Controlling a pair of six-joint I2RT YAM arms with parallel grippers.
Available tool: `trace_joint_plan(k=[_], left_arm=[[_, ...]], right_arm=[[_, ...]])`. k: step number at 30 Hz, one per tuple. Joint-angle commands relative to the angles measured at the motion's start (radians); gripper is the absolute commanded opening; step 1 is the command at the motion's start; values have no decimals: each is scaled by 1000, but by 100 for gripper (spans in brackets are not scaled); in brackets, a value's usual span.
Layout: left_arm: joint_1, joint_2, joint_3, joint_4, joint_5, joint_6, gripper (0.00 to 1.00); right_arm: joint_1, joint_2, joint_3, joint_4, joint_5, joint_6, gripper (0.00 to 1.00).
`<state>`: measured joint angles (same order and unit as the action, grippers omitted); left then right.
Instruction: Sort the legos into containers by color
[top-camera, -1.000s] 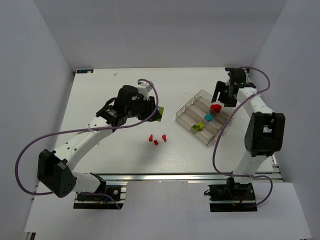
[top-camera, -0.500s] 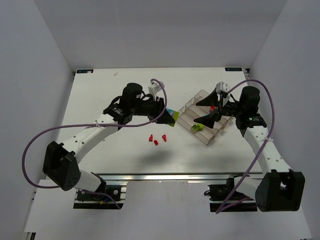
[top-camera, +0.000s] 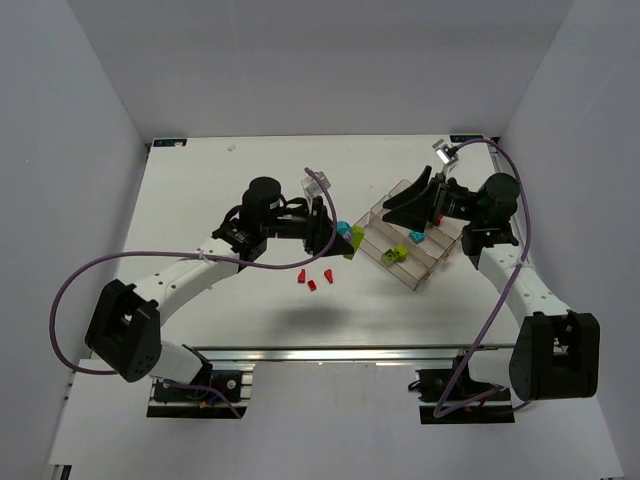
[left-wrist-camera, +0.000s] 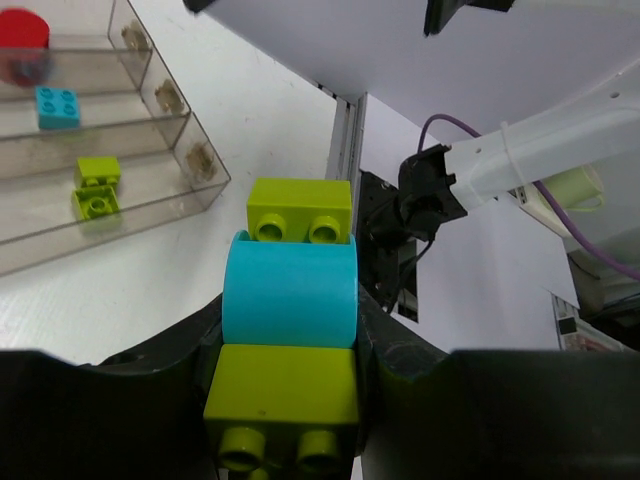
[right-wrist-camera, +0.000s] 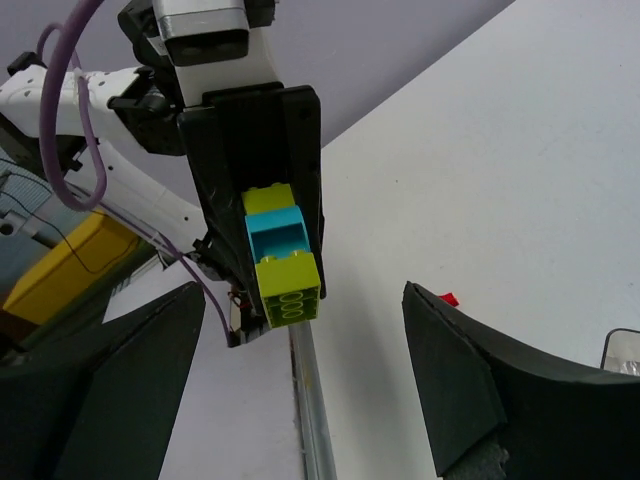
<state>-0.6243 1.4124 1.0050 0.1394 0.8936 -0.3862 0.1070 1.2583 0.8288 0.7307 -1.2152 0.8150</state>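
Note:
My left gripper (top-camera: 335, 238) is shut on a stack of legos (top-camera: 346, 236): yellow-green, cyan, yellow-green. It holds the stack above the table just left of the clear divided tray (top-camera: 385, 263). In the left wrist view the stack (left-wrist-camera: 290, 290) sits between the fingers. The tray (left-wrist-camera: 185, 120) holds a red piece (left-wrist-camera: 22, 30), a cyan brick (left-wrist-camera: 57, 107) and two yellow-green bricks (left-wrist-camera: 96, 188). My right gripper (top-camera: 390, 207) is open and empty, over the tray's far left end, facing the stack (right-wrist-camera: 280, 255). Three red legos (top-camera: 313, 278) lie on the table.
The tray stands right of centre, slanted, with its compartments running toward the near right. One red lego (right-wrist-camera: 448, 298) shows past the right finger (right-wrist-camera: 470, 370). The table's near edge rail (top-camera: 330, 352) lies below the red legos.
My left gripper has carried the stack right, closer to the tray. My right gripper has shifted up and left from over the tray's middle to its far left end, still open.

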Motion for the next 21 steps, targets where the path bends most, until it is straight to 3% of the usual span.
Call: trace_joint_plan(k=[1,7,21], left_arm=[[-3,-17,3,124,-1,33,0],[-3,36,12,238,34,-80,0],[-3,94,37,359,88,-213,0]], right_arm=[[11,-17,-6,70,16,76,85],[45,-17,-8,-42,25,-58,85],[99,-7,4,-96,40,-195,88]])
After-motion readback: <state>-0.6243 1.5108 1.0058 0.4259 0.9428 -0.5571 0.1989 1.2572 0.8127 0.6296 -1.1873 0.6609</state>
